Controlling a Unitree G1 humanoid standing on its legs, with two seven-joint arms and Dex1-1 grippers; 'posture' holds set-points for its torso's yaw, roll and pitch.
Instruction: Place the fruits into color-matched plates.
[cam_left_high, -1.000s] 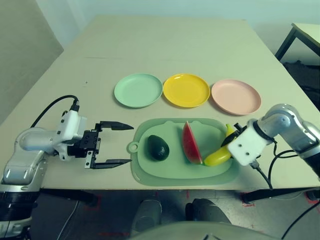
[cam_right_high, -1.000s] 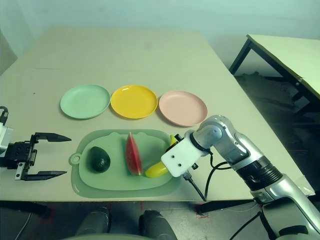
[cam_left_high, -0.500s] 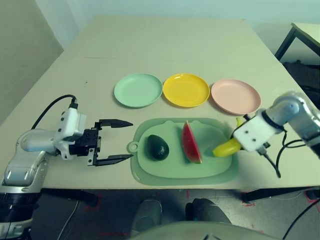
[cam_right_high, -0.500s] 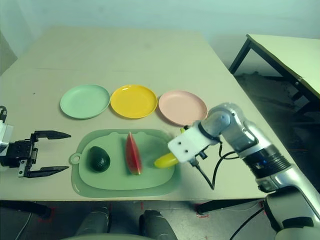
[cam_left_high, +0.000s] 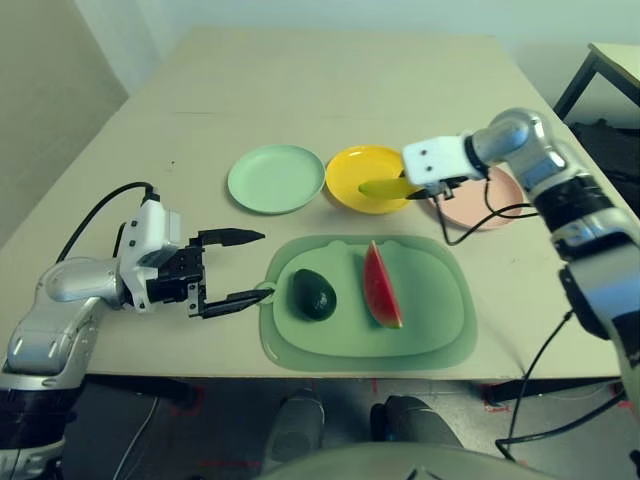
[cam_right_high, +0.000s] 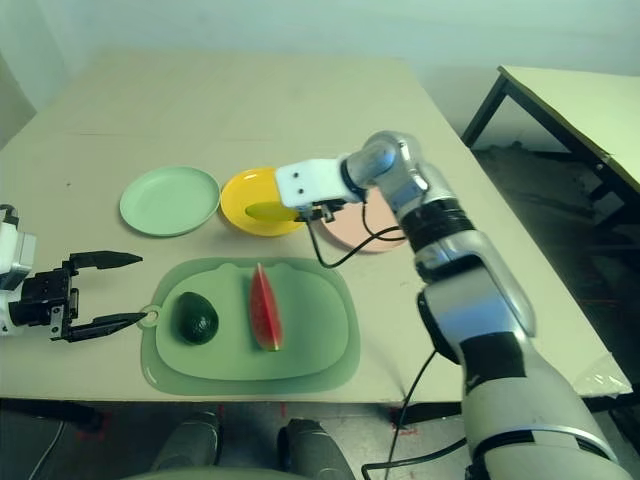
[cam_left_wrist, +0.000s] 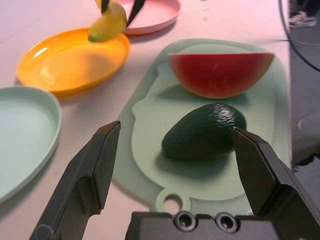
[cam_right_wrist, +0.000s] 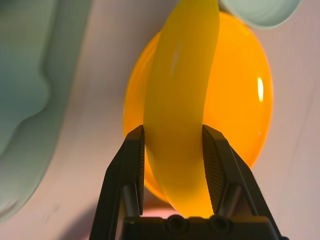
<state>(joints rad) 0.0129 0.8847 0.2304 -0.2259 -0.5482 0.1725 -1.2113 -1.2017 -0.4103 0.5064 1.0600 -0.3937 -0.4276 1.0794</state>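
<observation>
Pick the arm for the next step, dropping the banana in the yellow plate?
Right. The right hand already grips the banana above the yellow plate. The left hand sits open near the avocado.

table (cam_left_high: 330, 80): beige, large | second table (cam_right_high: 590, 105): right, black legs | wall: pale

Three round plates sit in a row: one mint green plate (cam_left_high: 276, 179), one yellow plate (cam_left_high: 366, 180) and one pale pink plate (cam_left_high: 480, 203). There are three toy fruits: one avocado (cam_left_high: 315, 295), one watermelon wedge (cam_left_high: 380, 286) and one banana (cam_left_high: 382, 187). One green mat (cam_left_high: 440, 325) with a loop tab lies on the one beige table (cam_left_high: 330, 90). A second table (cam_right_high: 580, 105) stands off to the side. The robot has two arms, each with one two-fingered gripper: the left gripper (cam_left_high: 236, 268) and the right gripper (cam_right_wrist: 173, 165).
</observation>
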